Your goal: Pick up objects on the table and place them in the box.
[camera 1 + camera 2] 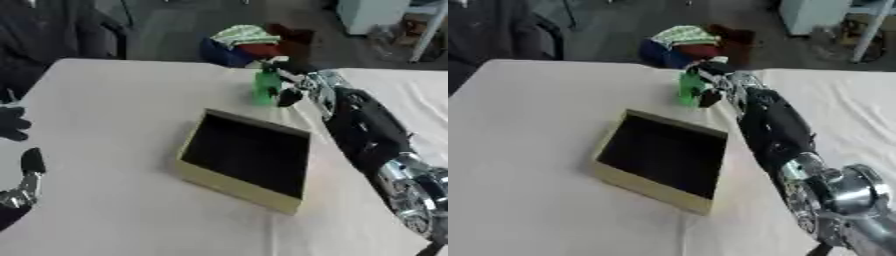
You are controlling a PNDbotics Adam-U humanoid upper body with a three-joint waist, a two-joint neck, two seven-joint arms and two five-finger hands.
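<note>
Right hand: the right hand (287,89) is stretched far across the table, arm running in from the lower right, and it is right at the green bottle (266,88).
Fingers: curled round the green bottle from its right side, one dark fingertip showing low against the bottle's base; clamped on it, as far as the blur allows.
Green bottle: upright, near the far edge of the table, beyond the middle of the box's far side; whether its base touches the cloth or is lifted, I cannot tell.
Box: the box (236,187) sits mid-table, turned askew, tan walls, dark inside, open at the top, nothing visible in it.
Table: the table (105,115) is covered in a pale cloth, bare on the left half.
Left hand: the left hand (26,175) shows at the lower left edge, idle, a dark finger pointing up, relaxed and holding nothing.
Beyond the table: a heap of coloured things (249,42), striped green-white, red and blue, lies on the floor behind the bottle.
</note>
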